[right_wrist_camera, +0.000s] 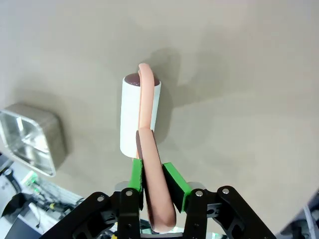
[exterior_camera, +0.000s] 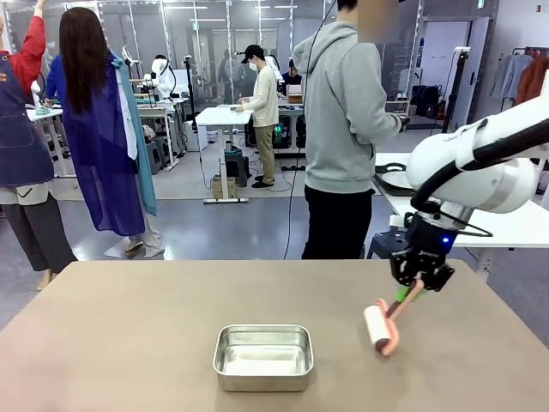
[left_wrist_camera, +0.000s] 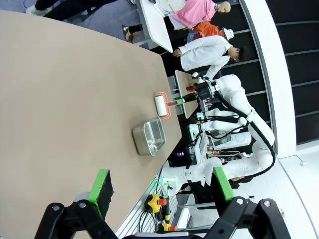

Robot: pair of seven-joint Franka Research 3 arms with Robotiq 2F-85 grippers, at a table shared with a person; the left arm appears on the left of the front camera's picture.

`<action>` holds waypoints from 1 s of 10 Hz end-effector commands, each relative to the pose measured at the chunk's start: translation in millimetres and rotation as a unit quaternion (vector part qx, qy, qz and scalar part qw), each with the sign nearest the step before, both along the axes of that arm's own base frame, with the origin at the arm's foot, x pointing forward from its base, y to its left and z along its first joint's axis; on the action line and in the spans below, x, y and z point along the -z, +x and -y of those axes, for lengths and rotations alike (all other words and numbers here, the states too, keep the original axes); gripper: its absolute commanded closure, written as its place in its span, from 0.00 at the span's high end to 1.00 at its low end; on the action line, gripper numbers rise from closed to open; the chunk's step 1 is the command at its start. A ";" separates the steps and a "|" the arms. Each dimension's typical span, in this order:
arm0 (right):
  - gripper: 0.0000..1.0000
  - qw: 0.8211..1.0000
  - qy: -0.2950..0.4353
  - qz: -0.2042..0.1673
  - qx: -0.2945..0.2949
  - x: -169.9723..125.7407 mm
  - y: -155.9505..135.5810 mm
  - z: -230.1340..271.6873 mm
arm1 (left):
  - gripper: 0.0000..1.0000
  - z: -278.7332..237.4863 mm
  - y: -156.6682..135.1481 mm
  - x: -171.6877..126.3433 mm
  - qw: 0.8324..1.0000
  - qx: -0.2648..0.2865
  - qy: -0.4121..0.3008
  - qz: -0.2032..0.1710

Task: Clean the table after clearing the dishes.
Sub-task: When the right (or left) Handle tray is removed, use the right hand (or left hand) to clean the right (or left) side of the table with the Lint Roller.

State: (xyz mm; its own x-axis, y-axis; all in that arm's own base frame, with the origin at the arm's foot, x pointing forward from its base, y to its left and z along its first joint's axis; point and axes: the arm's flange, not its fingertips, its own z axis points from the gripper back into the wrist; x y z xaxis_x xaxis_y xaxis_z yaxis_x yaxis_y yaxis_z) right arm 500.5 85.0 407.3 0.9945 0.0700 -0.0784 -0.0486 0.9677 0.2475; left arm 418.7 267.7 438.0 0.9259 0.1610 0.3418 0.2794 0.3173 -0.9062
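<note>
On the brownish table (exterior_camera: 129,326) a lint roller (exterior_camera: 378,329) with a white roll and pink handle rests right of centre. My right gripper (exterior_camera: 405,292) is shut on its handle, tilted down from the right. The right wrist view has the green pads (right_wrist_camera: 135,172) clamping the pink handle, with the white roll (right_wrist_camera: 130,114) lying against the tabletop (right_wrist_camera: 239,74). My left gripper (left_wrist_camera: 160,184) hangs open and holds nothing, high over the table's left end. A dark tray with a white plate (exterior_camera: 396,178), one of the dishes, lies on the white side table.
A small steel pan (exterior_camera: 262,356) stands near the front edge at the middle, left of the roller (left_wrist_camera: 160,104). A person in a grey hoodie (exterior_camera: 343,112) stands at the far side, turned toward the white side table (exterior_camera: 506,225) at right.
</note>
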 end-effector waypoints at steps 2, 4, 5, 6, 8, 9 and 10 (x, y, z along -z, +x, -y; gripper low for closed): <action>0.23 0.991 -0.131 -0.029 0.024 -0.8 -19.2 9.9 | 1.00 2.9 -2.4 -3.7 1.000 -0.009 0.004 -0.008; 0.23 0.980 -0.189 -0.045 0.050 -11.8 -16.2 24.7 | 1.00 2.9 -2.4 -3.7 1.000 -0.009 0.004 -0.008; 0.23 0.972 -0.224 -0.054 0.057 -15.9 -13.0 29.0 | 1.00 2.9 -2.4 -3.7 1.000 -0.009 0.004 -0.008; 0.23 0.962 -0.259 -0.061 0.056 -15.9 -8.0 31.6 | 1.00 2.9 -2.4 -3.7 1.000 -0.009 0.004 -0.008; 0.23 0.953 -0.289 -0.057 0.072 -28.2 -2.6 37.5 | 1.00 2.9 -2.4 -3.7 1.000 -0.009 0.004 -0.008; 0.23 0.955 -0.283 -0.050 0.073 -39.3 -6.3 40.2 | 1.00 2.9 -2.4 -3.7 1.000 -0.009 0.004 -0.008; 0.23 0.969 -0.238 -0.032 0.059 -57.5 -17.6 38.9 | 1.00 2.9 -2.4 -3.7 1.000 -0.009 0.004 -0.008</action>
State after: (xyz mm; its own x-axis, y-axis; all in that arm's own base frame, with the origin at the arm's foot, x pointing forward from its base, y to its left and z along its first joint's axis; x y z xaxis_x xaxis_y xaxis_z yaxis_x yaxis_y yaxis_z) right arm 493.4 40.5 446.1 0.9796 -0.1225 -0.1596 0.0728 0.9553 -0.2866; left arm 418.7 267.7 438.0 0.9258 0.1611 0.3418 0.2794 0.3174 -0.9062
